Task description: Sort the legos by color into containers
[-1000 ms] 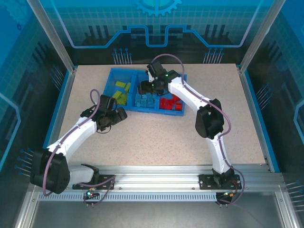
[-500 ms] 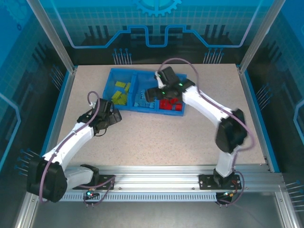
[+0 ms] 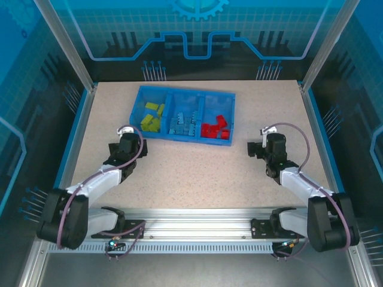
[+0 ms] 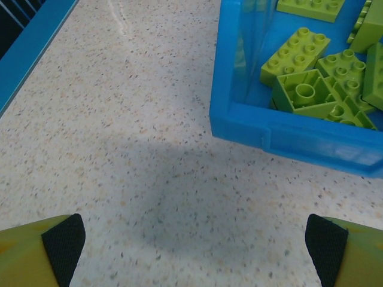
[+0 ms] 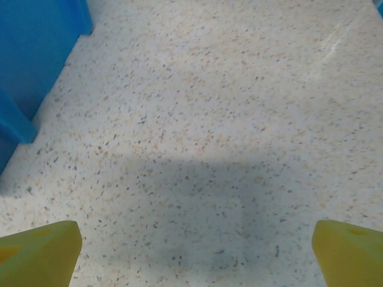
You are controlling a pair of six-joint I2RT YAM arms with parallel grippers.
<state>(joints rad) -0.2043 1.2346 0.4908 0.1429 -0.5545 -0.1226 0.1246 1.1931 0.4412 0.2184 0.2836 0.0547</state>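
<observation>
The small yellow-green studded plastic bricks [image 3: 151,117] lie in the left box of the shallow blue plastic tray [image 3: 182,139]. The light blue bricks [image 3: 182,125] lie in the middle box and the red bricks [image 3: 214,128] lie in the right box, so each of the 3 boxes holds just 1 colour. The tray sits at the far middle of the speckled beige table top [image 3: 197,179]. From the left wrist you look at the tray's near left corner, with the yellow-green bricks [image 4: 296,55] piled just behind its low wall. Here is what has just changed: 1 second ago your right arm was stretched out over the middle box. 0.5 seconds ago it was near the wall between the middle and red boxes. Now it has pulled back to the right side of the table, well apart from the tray. Your left arm has pulled back too, though it is nearer to the tray. The left claw [image 4: 194,239] is spread wide, with only bare table between its black pads [image 4: 63,239]. The right claw [image 5: 194,248] is spread wide too and carries nothing. I think this means the last brick has been dropped, the sorting is done, and both arms are heading home. Before you stop, check each box for a brick of the wrong colour; from above I spot none.
</observation>
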